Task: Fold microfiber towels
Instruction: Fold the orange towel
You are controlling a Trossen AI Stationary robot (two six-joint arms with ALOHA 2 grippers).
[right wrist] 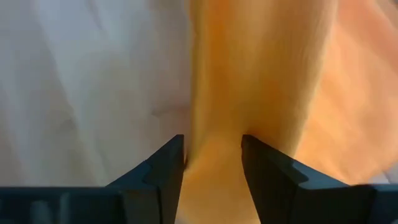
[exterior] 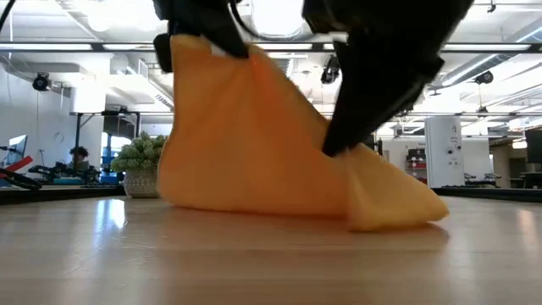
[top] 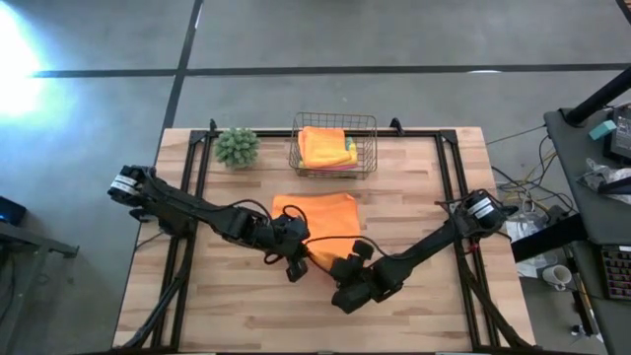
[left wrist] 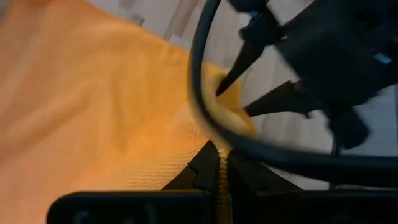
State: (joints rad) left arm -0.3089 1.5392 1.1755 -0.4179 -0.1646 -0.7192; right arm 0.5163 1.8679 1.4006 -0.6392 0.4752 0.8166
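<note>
Left hand (top: 293, 258) pinches the orange towel (top: 320, 212) tight; right hand (right wrist: 212, 163), part-open around its corner, could lose the fold if fabric slips off the worktop (top: 237, 306)

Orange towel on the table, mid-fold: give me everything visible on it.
The orange towel is a soft, plain microfiber cloth, partly flat on the wooden table in front of the wire basket. Its near edge is lifted into a tent. The left claw is shut on one corner. The right claw straddles a bunched fold with fingers apart, and whether it has gripped the fold cannot be told. No tag shows.
</note>
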